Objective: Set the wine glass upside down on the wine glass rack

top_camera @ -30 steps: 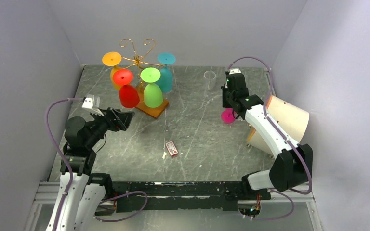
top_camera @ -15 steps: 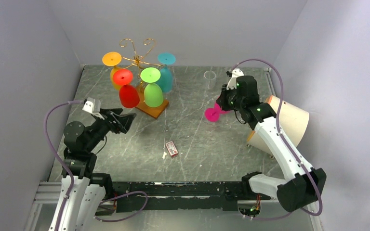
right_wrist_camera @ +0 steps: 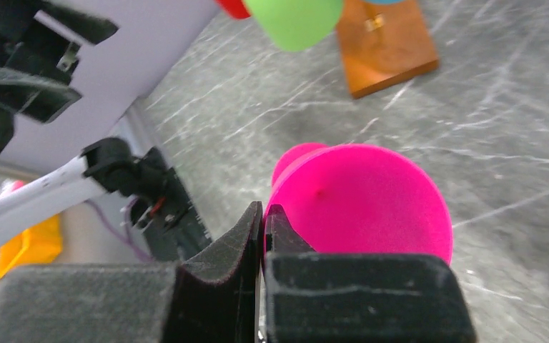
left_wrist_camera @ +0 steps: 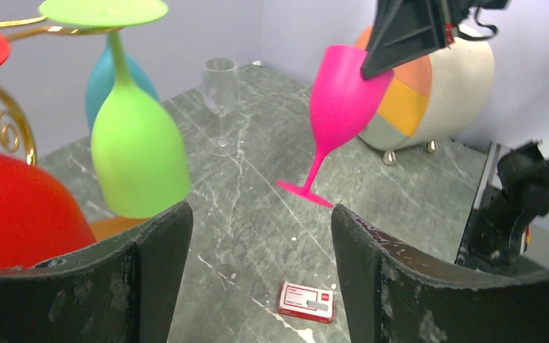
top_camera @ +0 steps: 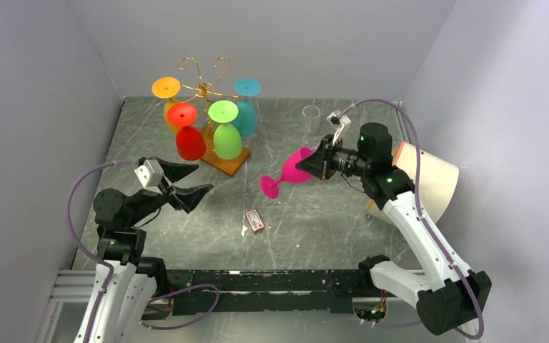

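The right hand (top_camera: 309, 164) pinches the pink wine glass (top_camera: 289, 172) by the rim; next, I think, pass it to the open left hand (top_camera: 204, 178) at nine o'clock.

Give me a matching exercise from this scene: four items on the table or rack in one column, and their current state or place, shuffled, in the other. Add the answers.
Column one:
1. pink wine glass
2. clear glass
3. green wine glass
4. small red box

Column two:
A. lying flat on the table
B. hanging upside down on the rack
C. tilted, gripped at the bowl by the right hand
D. standing upright near the back wall

Pairs: 1-C, 2-D, 3-B, 4-A
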Robot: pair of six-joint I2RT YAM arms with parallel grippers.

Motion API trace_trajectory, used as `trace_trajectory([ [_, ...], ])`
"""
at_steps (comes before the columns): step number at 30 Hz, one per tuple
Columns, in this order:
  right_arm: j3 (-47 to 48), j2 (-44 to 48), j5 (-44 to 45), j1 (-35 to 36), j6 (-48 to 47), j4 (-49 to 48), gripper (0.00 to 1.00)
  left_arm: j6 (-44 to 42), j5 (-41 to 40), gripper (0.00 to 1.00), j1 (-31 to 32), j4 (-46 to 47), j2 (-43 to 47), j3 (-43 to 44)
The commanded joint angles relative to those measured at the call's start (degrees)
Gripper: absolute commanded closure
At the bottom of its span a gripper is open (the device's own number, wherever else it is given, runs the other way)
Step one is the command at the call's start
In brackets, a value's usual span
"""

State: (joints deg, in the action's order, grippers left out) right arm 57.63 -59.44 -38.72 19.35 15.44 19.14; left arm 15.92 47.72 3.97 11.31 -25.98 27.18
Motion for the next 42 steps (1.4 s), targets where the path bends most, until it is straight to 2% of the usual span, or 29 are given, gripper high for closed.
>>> trace_trajectory([
  [1,-3.36,1.32,-13.27,0.26,5.44,-8.85,1.00,-10.51,9.70,0.25,0.64,3.49,0.31,-0.37],
  [6,-6.29,1.85,-22.05,0.77,12.67,-19.04,1.00,-17.64,14.35,0.24,1.08,1.61,-0.08,0.41],
  [12,-9.87,1.49,-26.46,2.74,25.10,-34.23,1.00,-23.61,19.92,0.23,2.19,0.26,-3.03,1.56],
  [15,-9.36,0.33,-26.34,5.37,27.66,-37.91,1.00,-32.07,24.20,0.20,3.23,-4.03,-3.63,2.56],
  [21,-4.18,-3.03,-22.89,13.75,24.09,-33.68,1.00,-42.51,30.39,0.23,4.63,-11.66,-3.92,4.25],
  [26,-2.77,-3.23,-20.36,14.69,23.04,-32.58,1.00,-51.91,31.31,0.23,6.69,-20.65,-3.94,5.55],
  [31,2.22,-4.43,-17.99,14.57,16.45,-23.33,1.00,-57.41,30.61,0.22,7.64,-25.97,-4.29,7.07],
  [37,6.23,-4.82,-16.91,14.45,12.92,-17.31,1.00,-60.30,29.45,0.22,8.01,-28.89,-5.23,7.67],
  [42,6.23,-4.08,-17.04,14.36,13.69,-18.39,1.00,-60.83,29.76,0.23,8.16,-28.96,-5.42,7.45],
])
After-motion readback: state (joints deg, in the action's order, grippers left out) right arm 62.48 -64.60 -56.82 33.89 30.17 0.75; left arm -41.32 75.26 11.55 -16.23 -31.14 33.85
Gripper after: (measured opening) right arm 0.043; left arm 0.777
